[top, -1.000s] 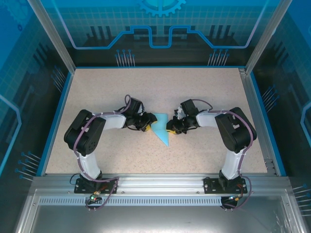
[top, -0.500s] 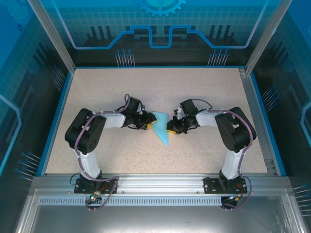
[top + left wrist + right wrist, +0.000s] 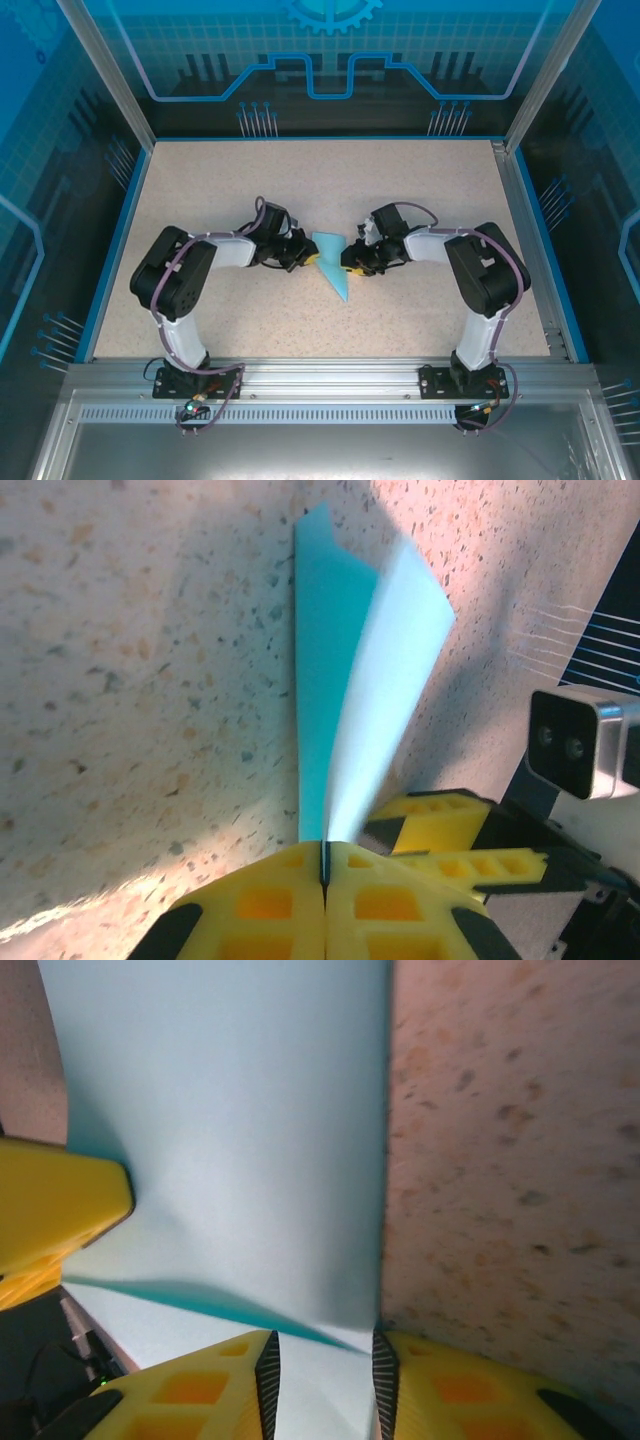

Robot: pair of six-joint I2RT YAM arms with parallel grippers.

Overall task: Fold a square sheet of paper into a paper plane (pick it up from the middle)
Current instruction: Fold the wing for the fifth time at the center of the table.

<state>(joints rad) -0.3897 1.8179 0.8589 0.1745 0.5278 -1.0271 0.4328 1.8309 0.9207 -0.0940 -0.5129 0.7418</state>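
The cyan sheet of paper (image 3: 333, 266) lies mid-table, folded into a narrow wedge with its point toward the arms. My left gripper (image 3: 309, 256) is at its left edge. In the left wrist view the yellow jaws (image 3: 323, 865) are pressed together on the paper's (image 3: 345, 680) near edge, and one flap lifts up pale. My right gripper (image 3: 349, 262) is at the paper's right side. Its jaws (image 3: 325, 1370) stand a little apart, with the pale paper (image 3: 230, 1110) lying between and beneath them. A left fingertip (image 3: 55, 1200) presses on the paper there.
The speckled beige tabletop (image 3: 230, 190) stretches wide on all sides of the paper. A blue rim and metal frame posts (image 3: 525, 215) bound it. The right gripper's yellow fingers (image 3: 450, 825) sit close beside the left jaws.
My left gripper has closed onto the paper's edge. The right gripper's jaws have parted slightly. The paper's top has shifted a little to the left.
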